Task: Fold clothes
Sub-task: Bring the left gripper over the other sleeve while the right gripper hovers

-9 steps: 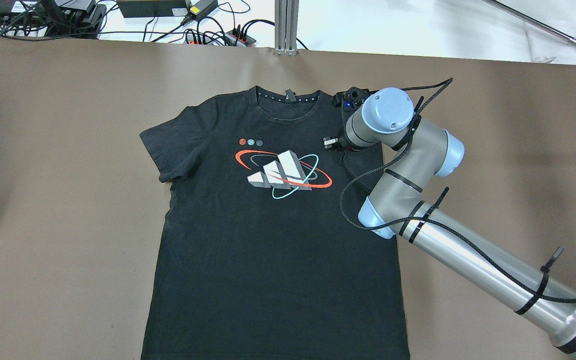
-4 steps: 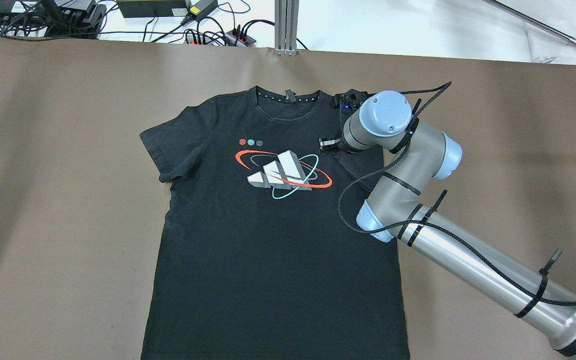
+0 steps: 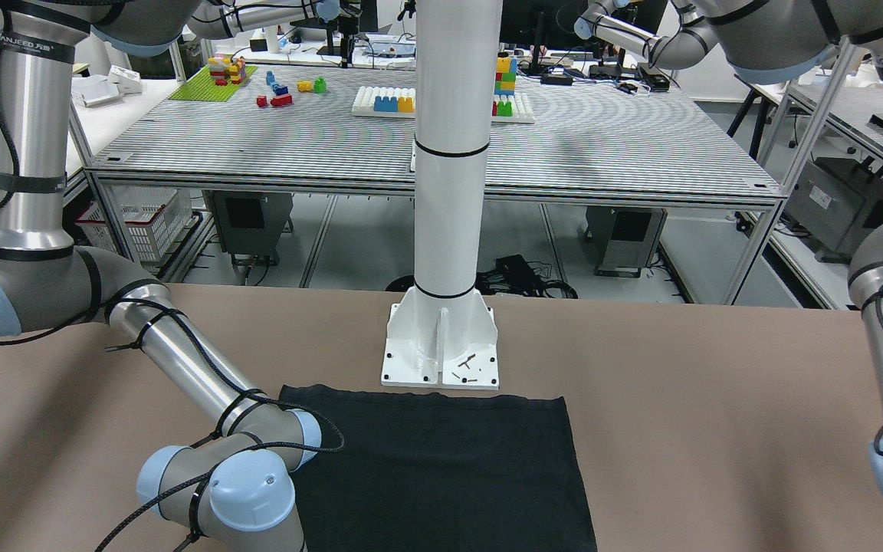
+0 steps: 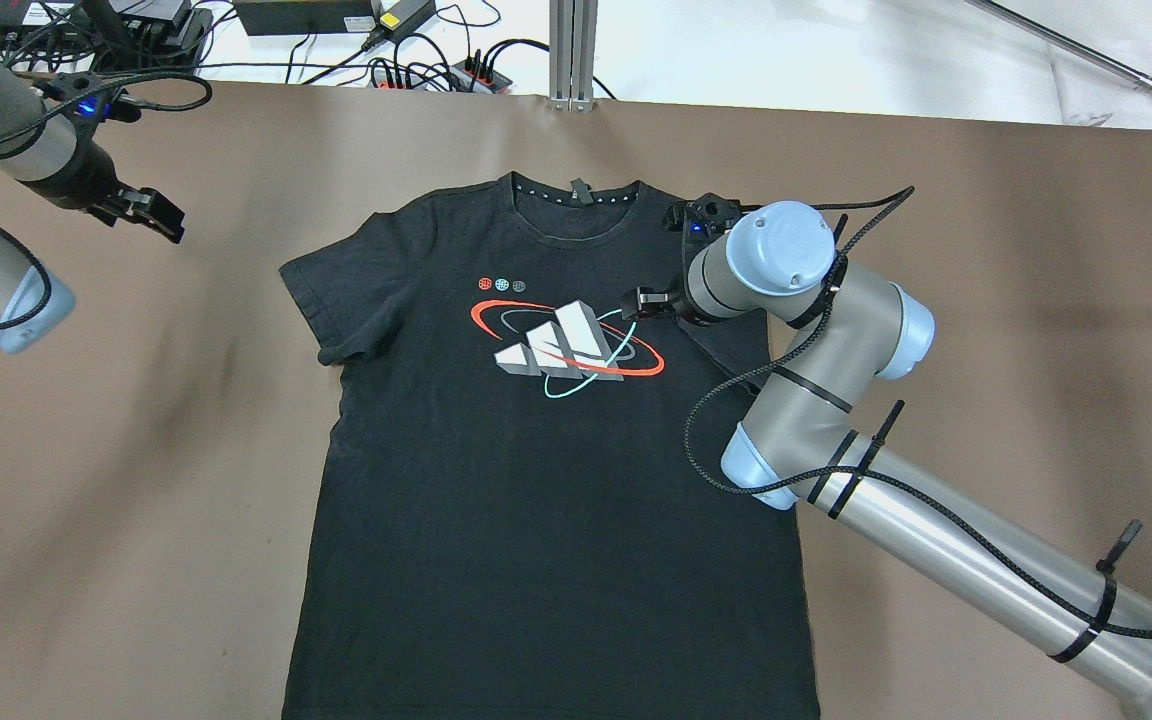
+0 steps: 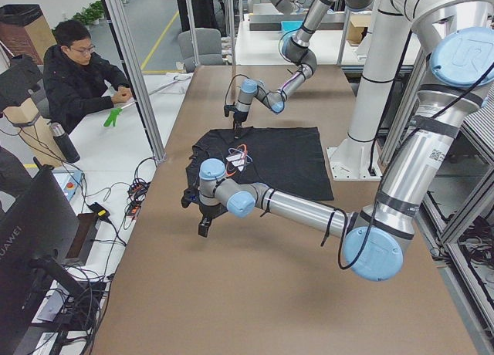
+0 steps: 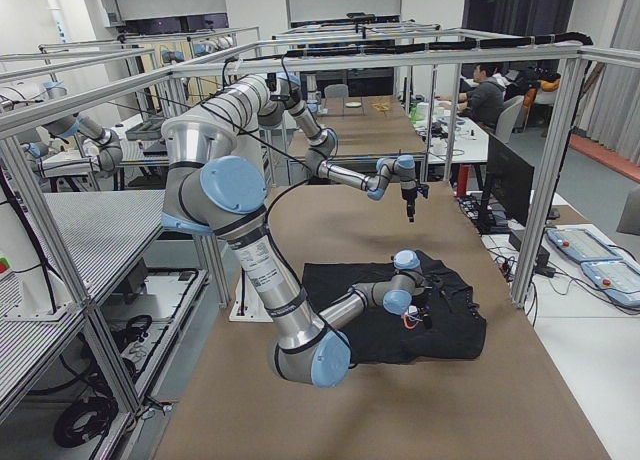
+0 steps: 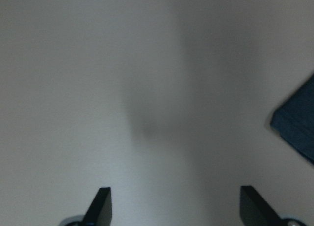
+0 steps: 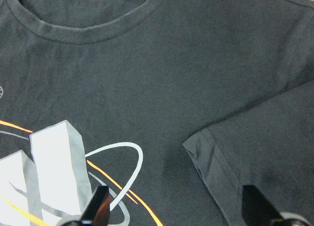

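Observation:
A black T-shirt (image 4: 536, 500) with a white, red and teal logo lies flat, face up, on the brown table; it also shows in the front view (image 3: 441, 468). Its sleeve on the overhead view's right is folded in over the chest, and the hem (image 8: 230, 162) shows in the right wrist view. My right gripper (image 4: 636, 300) hovers over that folded sleeve by the logo, open and empty (image 8: 179, 206). My left gripper (image 4: 161, 215) is open and empty (image 7: 179, 206) over bare table, left of the other sleeve (image 4: 336, 290), whose corner (image 7: 297, 125) shows at the left wrist view's right edge.
Power strips and cables (image 4: 436, 70) and an aluminium post (image 4: 573, 50) line the table's far edge. The white robot pedestal (image 3: 441, 337) stands just behind the shirt's bottom hem. An operator (image 5: 77, 69) sits beyond the table.
My left arm has come into the overhead view at the upper left. My right gripper has opened over the shirt, by the logo.

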Tool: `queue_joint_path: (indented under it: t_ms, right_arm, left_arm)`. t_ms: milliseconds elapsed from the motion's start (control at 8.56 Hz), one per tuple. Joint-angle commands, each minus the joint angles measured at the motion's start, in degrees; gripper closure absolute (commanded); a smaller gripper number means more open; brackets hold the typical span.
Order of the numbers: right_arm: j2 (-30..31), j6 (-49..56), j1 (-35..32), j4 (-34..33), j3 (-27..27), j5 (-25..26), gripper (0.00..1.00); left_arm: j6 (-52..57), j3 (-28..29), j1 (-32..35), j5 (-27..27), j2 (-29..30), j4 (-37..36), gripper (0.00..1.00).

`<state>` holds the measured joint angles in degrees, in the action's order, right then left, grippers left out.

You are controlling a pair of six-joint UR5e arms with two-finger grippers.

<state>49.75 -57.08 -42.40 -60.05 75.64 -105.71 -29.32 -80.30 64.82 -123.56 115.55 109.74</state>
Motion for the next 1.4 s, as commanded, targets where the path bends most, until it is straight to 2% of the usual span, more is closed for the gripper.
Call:
queue_joint_path:
  t_ms: [0, 117, 234, 584, 817, 934, 1051, 1168, 1285]
  right_arm:
    - [1.1, -0.4, -0.1, 0.2, 1.0, 0.0, 0.05]
    - [1.2, -0.4, 0.0, 0.2, 1.4, 0.1, 0.05]
    - [1.5, -0.4, 0.0, 0.2, 1.4, 0.1, 0.05]
    - [1.9, -0.3, 0.1, 0.2, 1.4, 0.2, 0.05]
    - [2.1, -0.3, 0.1, 0.2, 1.4, 0.2, 0.05]
    - [2.0, -0.3, 0.2, 0.3, 1.4, 0.2, 0.05]
    - [2.1, -0.3, 0.5, 0.3, 1.4, 0.2, 0.05]
    - [2.1, -0.3, 0.6, 0.4, 1.4, 0.2, 0.05]
    - [1.8, -0.5, 0.7, 0.4, 2.1, 0.2, 0.05]
  left_arm:
    - [-2.1, 10.6, -2.8, -4.8, 6.2, 3.0, 0.33]
    - [-4.3, 15.5, -3.5, -4.8, 8.3, 7.2, 0.42]
    - [-7.0, 19.4, -4.9, -4.8, 10.9, 10.3, 0.43]
    - [-10.1, 22.5, -7.4, -4.4, 14.3, 11.5, 0.5]
    - [-10.1, 24.1, -7.3, -4.4, 14.2, 13.2, 0.51]
    - [-10.2, 24.1, -7.3, -4.4, 14.2, 13.2, 0.56]
    - [-10.2, 24.1, -7.3, -4.4, 14.3, 13.2, 0.7]
    - [-10.3, 24.0, -7.3, -4.5, 14.2, 13.2, 0.9]
    - [-10.8, 23.7, -7.3, -4.5, 14.3, 13.2, 1.0]
